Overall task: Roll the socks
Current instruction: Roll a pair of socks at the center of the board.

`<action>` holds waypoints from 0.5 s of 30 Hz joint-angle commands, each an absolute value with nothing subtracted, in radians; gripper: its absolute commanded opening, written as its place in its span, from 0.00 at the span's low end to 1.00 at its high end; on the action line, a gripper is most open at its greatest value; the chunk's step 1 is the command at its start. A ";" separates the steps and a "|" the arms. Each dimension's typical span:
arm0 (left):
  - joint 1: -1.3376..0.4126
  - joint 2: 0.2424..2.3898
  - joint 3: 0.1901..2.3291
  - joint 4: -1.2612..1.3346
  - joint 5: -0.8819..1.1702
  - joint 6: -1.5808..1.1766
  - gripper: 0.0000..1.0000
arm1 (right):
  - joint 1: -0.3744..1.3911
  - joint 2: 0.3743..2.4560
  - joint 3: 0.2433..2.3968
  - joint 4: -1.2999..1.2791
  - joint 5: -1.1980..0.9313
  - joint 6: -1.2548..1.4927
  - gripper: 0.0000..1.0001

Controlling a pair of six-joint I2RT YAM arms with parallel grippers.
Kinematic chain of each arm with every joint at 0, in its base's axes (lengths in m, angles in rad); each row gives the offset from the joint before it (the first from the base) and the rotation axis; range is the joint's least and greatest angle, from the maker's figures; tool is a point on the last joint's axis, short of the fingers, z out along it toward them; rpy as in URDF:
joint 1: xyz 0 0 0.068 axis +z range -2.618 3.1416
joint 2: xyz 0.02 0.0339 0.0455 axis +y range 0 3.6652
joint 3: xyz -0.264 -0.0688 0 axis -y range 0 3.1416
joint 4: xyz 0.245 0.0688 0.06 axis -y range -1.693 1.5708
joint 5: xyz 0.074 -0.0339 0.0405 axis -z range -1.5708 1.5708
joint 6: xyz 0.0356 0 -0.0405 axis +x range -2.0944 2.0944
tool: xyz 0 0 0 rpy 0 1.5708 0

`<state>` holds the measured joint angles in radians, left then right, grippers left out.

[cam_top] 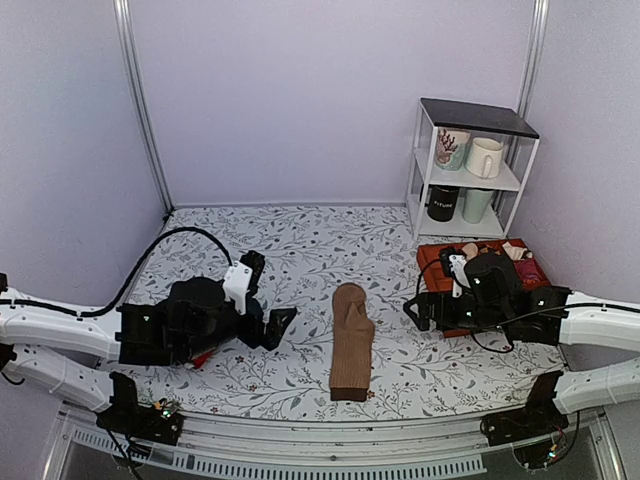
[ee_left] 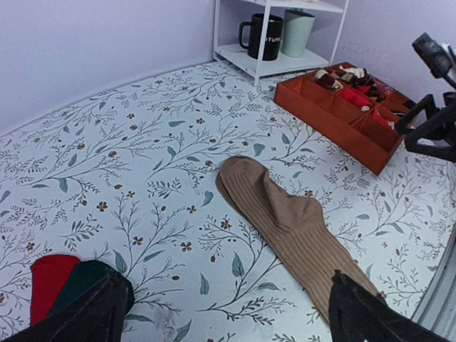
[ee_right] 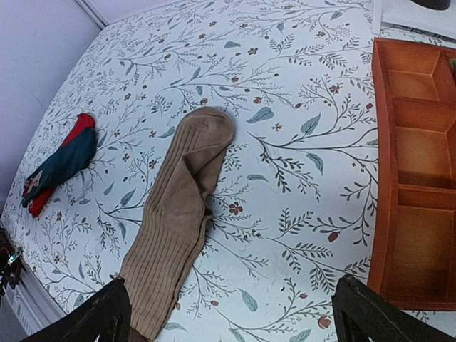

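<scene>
The tan-brown socks (cam_top: 352, 342) lie as one long flat strip at the front middle of the table, rounded toe toward the back. They also show in the left wrist view (ee_left: 292, 221) and the right wrist view (ee_right: 178, 214). My left gripper (cam_top: 268, 294) is open and empty just left of the strip; in its own view (ee_left: 228, 310) the right finger overlaps the cuff end. My right gripper (cam_top: 428, 290) is open and empty to the strip's right; in its own view (ee_right: 231, 317) the left finger is by the cuff end.
An orange divided tray (cam_top: 428, 258) with small rolled socks stands at the right, partly under my right arm; it also shows in the wrist views (ee_left: 320, 117) (ee_right: 377, 142). Red and dark green socks (ee_left: 64, 281) (ee_right: 60, 167) lie at the left. A white shelf of mugs (cam_top: 470, 165) stands back right.
</scene>
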<state>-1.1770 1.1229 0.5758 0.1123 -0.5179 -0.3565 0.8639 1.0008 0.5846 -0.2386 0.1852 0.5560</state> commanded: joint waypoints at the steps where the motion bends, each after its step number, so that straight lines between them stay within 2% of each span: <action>1: -1.177 1.074 0.514 0.226 -0.452 -0.252 1.00 | 0.871 0.959 0.559 -0.239 0.141 0.503 1.00; 10: -1.176 0.965 0.382 0.402 -0.307 -0.186 0.99 | 0.879 0.987 0.419 -0.003 -0.069 0.385 1.00; 15: -1.179 1.021 0.288 0.574 -0.127 -0.150 0.99 | 1.030 0.989 0.281 0.249 -0.105 0.285 0.99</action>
<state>-1.1778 0.9806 0.3466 0.4171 -0.2977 -0.2012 0.9173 0.9863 0.3687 0.0044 -0.0349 0.3889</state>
